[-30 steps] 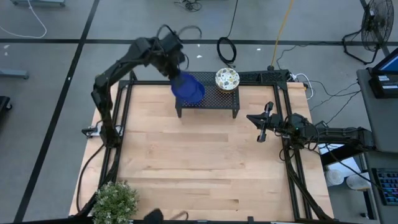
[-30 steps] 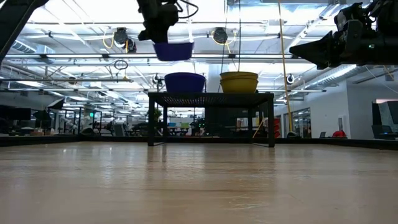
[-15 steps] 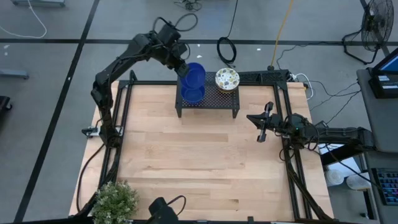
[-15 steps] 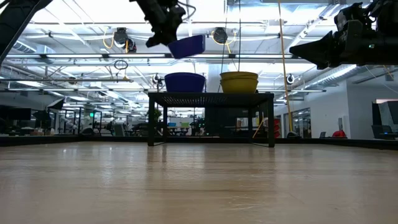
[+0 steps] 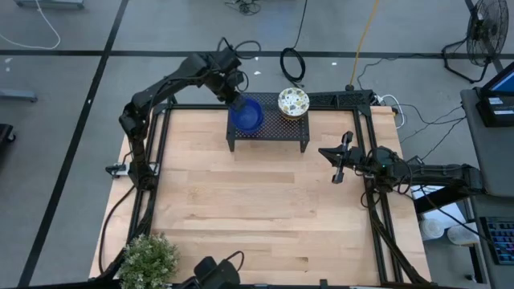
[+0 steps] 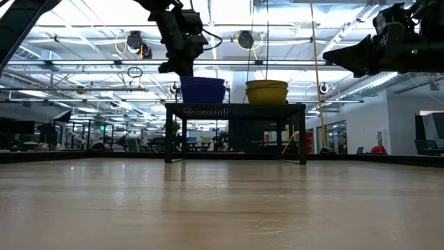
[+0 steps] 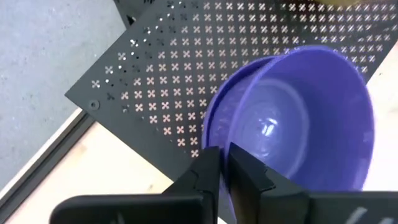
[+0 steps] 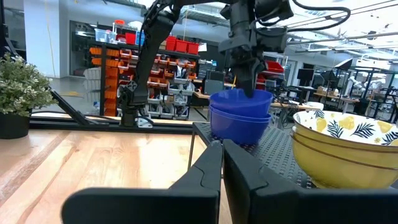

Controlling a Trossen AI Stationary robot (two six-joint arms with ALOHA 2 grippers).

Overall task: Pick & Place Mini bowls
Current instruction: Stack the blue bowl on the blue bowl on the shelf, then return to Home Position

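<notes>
The wooden surface (image 5: 257, 201) carries a black perforated rack (image 5: 277, 128) at its far edge. On the rack, blue bowls (image 5: 246, 115) sit nested beside stacked floral bowls (image 5: 294, 102). The left pincer (image 5: 238, 98) pinches the top blue bowl's rim. The right pincer (image 5: 337, 164) hangs pressed together near the surface's right edge.

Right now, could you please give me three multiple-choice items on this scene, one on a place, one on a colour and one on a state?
1. Where do the blue bowls sit?
A. on the black rack
B. on the bare wood
C. beside the plant

2. What colour is the outside of the patterned bowls?
A. red
B. yellow
C. green

3. What is the left hand doing?
A. hanging open
B. gripping a blue bowl's rim
C. holding the plant

Answers:
1 A: blue bowls rest on the black rack.
2 B: patterned bowls show yellow.
3 B: left hand pinches the rim.
</notes>
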